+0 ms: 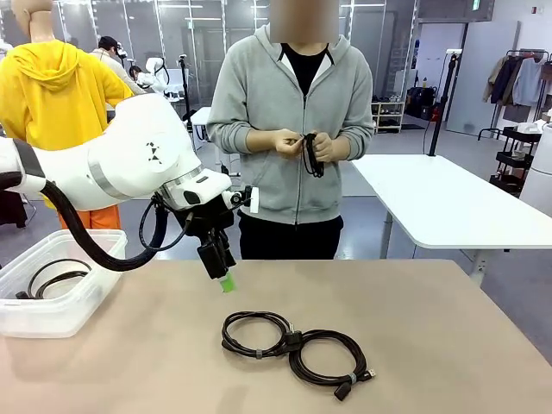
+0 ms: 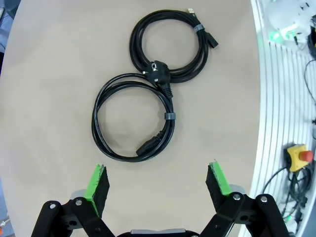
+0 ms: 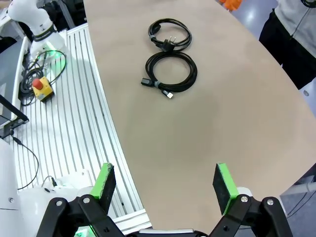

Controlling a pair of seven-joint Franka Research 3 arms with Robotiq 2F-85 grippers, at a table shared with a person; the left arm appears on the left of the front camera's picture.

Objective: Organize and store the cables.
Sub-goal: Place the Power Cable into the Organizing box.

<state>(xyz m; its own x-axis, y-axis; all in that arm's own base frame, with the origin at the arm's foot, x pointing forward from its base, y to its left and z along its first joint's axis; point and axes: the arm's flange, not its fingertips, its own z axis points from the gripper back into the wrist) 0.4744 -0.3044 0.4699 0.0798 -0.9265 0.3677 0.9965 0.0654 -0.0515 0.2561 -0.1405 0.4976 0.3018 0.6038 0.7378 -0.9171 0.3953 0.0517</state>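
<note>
Far left: clear plastic bin (image 1: 65, 321) on the table's edge, with one coiled black cable (image 1: 59, 278) lying inside. Left gripper (image 1: 226, 280) hangs above the tan table (image 1: 448, 328), green pads spread wide, nothing between them. Just right of it on the tabletop are two banded coils, the left coil (image 1: 258, 353) touching the right coil (image 1: 351, 377). Behind, the person's hands (image 1: 297, 142) hold another black cable (image 1: 312, 162) at the waist. Right gripper (image 3: 163, 180) is spread wide above the table edge, empty.

Grey floor (image 1: 513, 280); white table (image 1: 448, 203) at right; glass partitions (image 1: 207, 39) behind; clothes rack (image 1: 522, 73) far right.
</note>
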